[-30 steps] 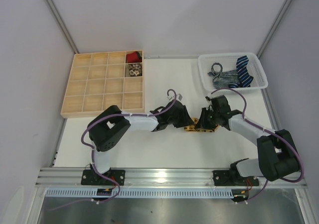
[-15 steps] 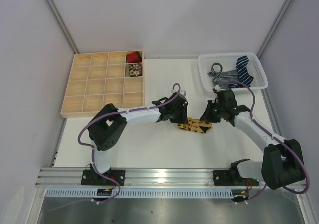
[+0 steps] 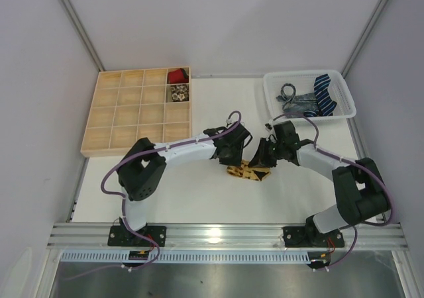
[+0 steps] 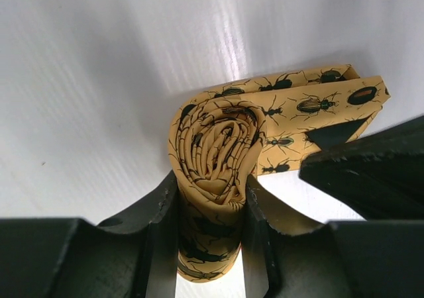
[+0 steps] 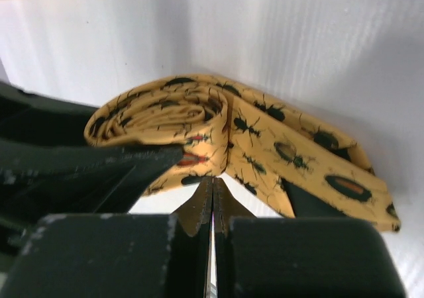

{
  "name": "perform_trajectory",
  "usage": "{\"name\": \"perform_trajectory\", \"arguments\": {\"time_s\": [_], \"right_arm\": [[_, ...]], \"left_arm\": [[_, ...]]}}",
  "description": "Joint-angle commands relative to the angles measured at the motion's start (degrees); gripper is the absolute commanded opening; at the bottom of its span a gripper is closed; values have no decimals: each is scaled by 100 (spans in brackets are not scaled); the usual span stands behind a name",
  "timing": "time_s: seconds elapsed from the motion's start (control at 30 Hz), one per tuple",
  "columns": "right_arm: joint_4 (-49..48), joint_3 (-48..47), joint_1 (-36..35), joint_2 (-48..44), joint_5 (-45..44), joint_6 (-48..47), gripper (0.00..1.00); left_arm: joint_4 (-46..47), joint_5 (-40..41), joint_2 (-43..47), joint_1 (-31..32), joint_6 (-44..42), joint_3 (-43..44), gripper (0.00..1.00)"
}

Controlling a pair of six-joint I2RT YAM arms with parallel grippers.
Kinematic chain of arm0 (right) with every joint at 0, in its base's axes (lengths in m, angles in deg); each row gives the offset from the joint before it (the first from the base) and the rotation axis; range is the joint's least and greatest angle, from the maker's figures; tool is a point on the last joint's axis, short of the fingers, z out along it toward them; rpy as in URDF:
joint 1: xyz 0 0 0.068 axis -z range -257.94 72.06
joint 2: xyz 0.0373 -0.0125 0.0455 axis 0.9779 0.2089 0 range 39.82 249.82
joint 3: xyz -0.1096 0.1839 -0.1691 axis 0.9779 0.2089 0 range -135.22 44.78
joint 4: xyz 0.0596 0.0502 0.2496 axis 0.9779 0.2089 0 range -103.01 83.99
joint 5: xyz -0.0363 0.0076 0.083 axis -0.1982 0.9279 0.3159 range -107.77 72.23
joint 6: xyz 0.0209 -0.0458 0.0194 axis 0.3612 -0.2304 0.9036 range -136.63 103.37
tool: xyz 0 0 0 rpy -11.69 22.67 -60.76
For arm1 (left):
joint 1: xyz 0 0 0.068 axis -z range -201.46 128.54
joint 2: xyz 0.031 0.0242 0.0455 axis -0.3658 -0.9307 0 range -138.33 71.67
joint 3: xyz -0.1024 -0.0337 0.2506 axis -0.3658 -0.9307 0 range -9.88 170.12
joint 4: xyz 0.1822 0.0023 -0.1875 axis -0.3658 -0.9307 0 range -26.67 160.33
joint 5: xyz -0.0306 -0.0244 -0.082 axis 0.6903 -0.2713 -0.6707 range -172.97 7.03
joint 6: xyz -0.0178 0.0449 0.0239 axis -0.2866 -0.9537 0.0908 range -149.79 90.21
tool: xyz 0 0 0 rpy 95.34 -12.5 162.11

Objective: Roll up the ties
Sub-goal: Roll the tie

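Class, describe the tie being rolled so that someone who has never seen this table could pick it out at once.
On the white table, look mid-table, between the wooden tray on the left and the white basket on the right. There the left gripper clasps the yellow tie, partly rolled. Unlike the basket's blue-striped and grey ties, it is mustard with dark beetle prints.

**Pale booth around a white table**

A flat white table top [image 3: 199,202] lies under even, soft light. Plain pale lilac-grey wall panels [image 3: 218,20] close it in on three sides, joined by slim silver metal corner posts [image 3: 79,26]. A ribbed silver aluminium rail [image 3: 225,233] lines the near edge, with a brushed steel sheet [image 3: 218,278] below.
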Motion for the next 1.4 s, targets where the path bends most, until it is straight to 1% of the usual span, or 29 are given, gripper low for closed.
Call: {"name": "perform_trajectory", "arguments": {"time_s": [0.0, 0.17, 0.27, 0.3, 0.33, 0.37, 0.4, 0.57, 0.6, 0.67, 0.77, 0.8, 0.83, 1.0, 1.33, 1.37], "right_arm": [[-731, -30, -76, 269, 396, 311, 0], [-1004, -153, -102, 708, 624, 522, 0], [-1136, -224, -120, 937, 835, 636, 0], [-1267, -206, -120, 973, 888, 680, 0], [-1277, -189, -120, 1008, 984, 733, 0], [-1295, -180, -120, 1069, 1020, 794, 0], [-1504, -180, -120, 1087, 1055, 838, 0], [-1559, -162, -111, 1166, 1161, 892, 0], [-1550, -162, -120, 1184, 1178, 892, 0], [-1550, -154, -111, 1210, 1205, 900, 0], [-1541, -136, -93, 1201, 1205, 892, 0], [-1532, -118, -76, 1184, 1205, 874, 0], [-1515, -127, -67, 1166, 1196, 865, 0], [-1392, -66, 21, 1114, 1161, 777, 0], [-1356, 31, 135, 1061, 1170, 663, 0], [-1174, 31, 170, 1052, 1135, 646, 0]], "left_arm": [[-867, 358, 53, 99, -205, 277, 0], [-1193, 428, -166, 213, -222, 795, 0], [-1351, 384, -342, 301, -231, 1024, 8], [-1386, 375, -377, 319, -248, 1155, 17], [-1395, 375, -456, 354, -231, 1200, 21], [-1395, 323, -492, 372, -240, 1279, 22], [-1404, 297, -527, 389, -240, 1306, 25], [-1387, 165, -659, 433, -213, 1420, 36], [-1369, 156, -659, 442, -205, 1438, 45], [-1343, 121, -633, 459, -231, 1464, 50], [-1255, 24, -580, 468, -240, 1447, 55], [-1211, -2, -563, 468, -231, 1447, 62], [-1202, -11, -554, 468, -222, 1447, 65], [-1114, -90, -448, 486, -196, 1456, 69], [-1035, -90, -264, 495, -134, 1456, 70], [-1009, -99, -255, 495, -126, 1456, 70]]}}
